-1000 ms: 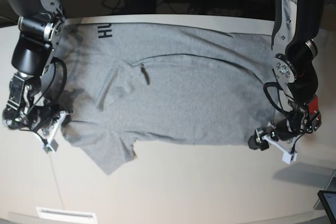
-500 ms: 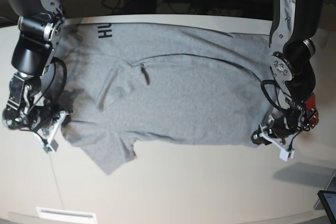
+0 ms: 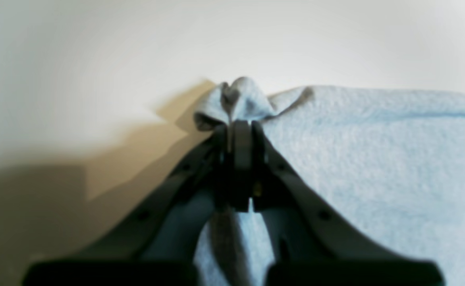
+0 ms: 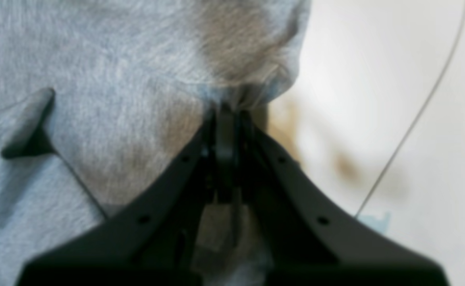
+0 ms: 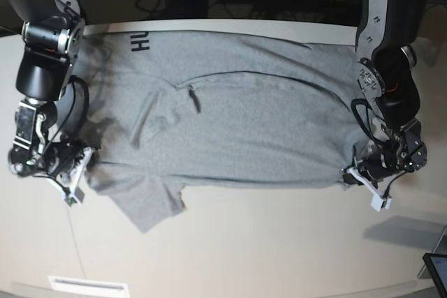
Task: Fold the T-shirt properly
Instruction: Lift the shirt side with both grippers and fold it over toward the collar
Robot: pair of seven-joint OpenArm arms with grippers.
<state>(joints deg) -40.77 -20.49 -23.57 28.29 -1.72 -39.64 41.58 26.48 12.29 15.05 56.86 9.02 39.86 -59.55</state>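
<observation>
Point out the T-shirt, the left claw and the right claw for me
T-shirt (image 5: 244, 130), base view, middle of the grey cloth.
Left claw (image 3: 236, 127), left wrist view, shut tips pinching a bunched corner of cloth.
Right claw (image 4: 226, 113), right wrist view, shut tips gripping the cloth's edge.

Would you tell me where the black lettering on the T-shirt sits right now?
In the base view the black lettering lies at the T-shirt's upper left edge, near the table's far side, just right of the right arm's upper joint.
</observation>
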